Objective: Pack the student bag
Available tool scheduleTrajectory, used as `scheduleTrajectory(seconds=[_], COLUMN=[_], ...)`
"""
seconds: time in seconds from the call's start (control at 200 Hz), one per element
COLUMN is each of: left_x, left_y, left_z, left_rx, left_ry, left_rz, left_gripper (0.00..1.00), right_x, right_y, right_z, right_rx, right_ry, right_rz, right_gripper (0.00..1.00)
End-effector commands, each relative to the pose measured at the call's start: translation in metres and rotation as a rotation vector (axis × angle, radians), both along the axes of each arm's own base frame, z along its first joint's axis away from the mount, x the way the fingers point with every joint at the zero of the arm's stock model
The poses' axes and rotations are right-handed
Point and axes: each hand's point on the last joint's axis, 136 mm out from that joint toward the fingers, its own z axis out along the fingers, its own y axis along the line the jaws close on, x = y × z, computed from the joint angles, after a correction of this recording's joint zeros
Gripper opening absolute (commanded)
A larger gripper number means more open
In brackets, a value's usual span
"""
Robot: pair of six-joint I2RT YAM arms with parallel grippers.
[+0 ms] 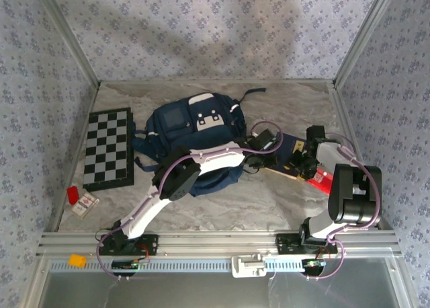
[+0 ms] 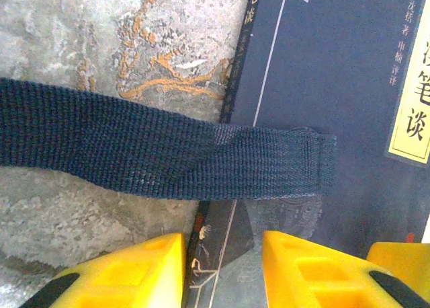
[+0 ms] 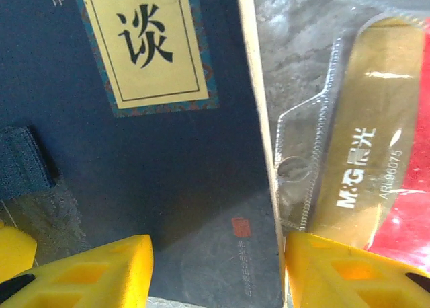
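The student bag (image 1: 191,130), navy with a white-flapped pocket, lies in the middle of the table. One of its dark straps (image 2: 168,146) runs across the marble and ends on a dark blue book (image 2: 329,86) to the bag's right. My left gripper (image 2: 222,271) hangs low over that book's corner, jaws apart, one yellow finger on the table side and one over the cover. My right gripper (image 3: 218,274) hovers over the same book (image 3: 154,160), jaws apart astride its right edge. Both grippers (image 1: 261,159) (image 1: 304,161) stand close together at the book (image 1: 287,152).
A red-and-gold M&G pack (image 3: 363,153) lies against the book's right edge. A folded chessboard (image 1: 107,146) sits at the left, with a small red item (image 1: 72,194) and a card (image 1: 86,204) in front of it. Metal frame rails and patterned walls border the table.
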Motion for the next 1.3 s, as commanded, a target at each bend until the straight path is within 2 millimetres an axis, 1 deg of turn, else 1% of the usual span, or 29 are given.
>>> scheduleTrajectory(seconds=[0.0,0.09,0.15,0.255,0.39,0.46,0.525,0.635,0.71,0.795,0.905,0.98,1.114,1.294], left_x=[-0.005,-0.005,-0.005,-0.004,-0.004,-0.004,-0.004,-0.005,-0.005,-0.005,-0.005,-0.006,-0.006,-0.005], left_y=[-0.004,0.001,0.005,0.011,0.014,0.015,0.015,0.015,0.014,0.014,0.014,0.014,0.013,0.013], left_z=[-0.002,-0.005,-0.008,-0.011,-0.012,-0.014,-0.014,-0.014,-0.012,-0.011,-0.011,-0.011,-0.011,-0.007], left_rx=[0.011,0.032,0.049,0.070,0.078,0.081,0.081,0.081,0.078,0.077,0.077,0.075,0.072,0.068], left_ry=[0.014,0.017,0.019,0.018,0.020,0.021,0.023,0.024,0.022,0.021,0.022,0.025,0.026,0.020], left_rz=[-0.015,-0.008,-0.002,0.010,0.012,0.015,0.013,0.013,0.011,0.010,0.009,0.007,0.004,0.002], left_gripper=[0.34,0.32,0.32,0.32,0.31,0.31,0.31,0.31,0.31,0.31,0.31,0.31,0.31,0.31], right_x=[0.008,0.011,0.016,0.015,0.017,0.018,0.018,0.019,0.017,0.014,0.013,0.012,0.009,0.009], right_y=[0.008,0.016,0.016,0.014,0.013,0.014,0.016,0.018,0.021,0.018,0.017,0.015,0.011,0.008], right_z=[0.006,0.015,0.023,0.037,0.058,0.066,0.070,0.072,0.069,0.064,0.061,0.059,0.052,0.054], right_rx=[0.049,0.100,0.100,0.079,0.067,0.077,0.101,0.144,0.184,0.202,0.264,0.291,0.310,0.330], right_ry=[-0.021,-0.053,-0.082,-0.117,-0.178,-0.205,-0.221,-0.229,-0.223,-0.209,-0.214,-0.209,-0.186,-0.195], right_rz=[0.021,0.046,0.052,0.062,0.082,0.085,0.084,0.084,0.077,0.051,0.006,-0.020,-0.044,-0.066], right_gripper=[0.55,0.56,0.56,0.55,0.55,0.55,0.52,0.48,0.44,0.39,0.30,0.26,0.18,0.06])
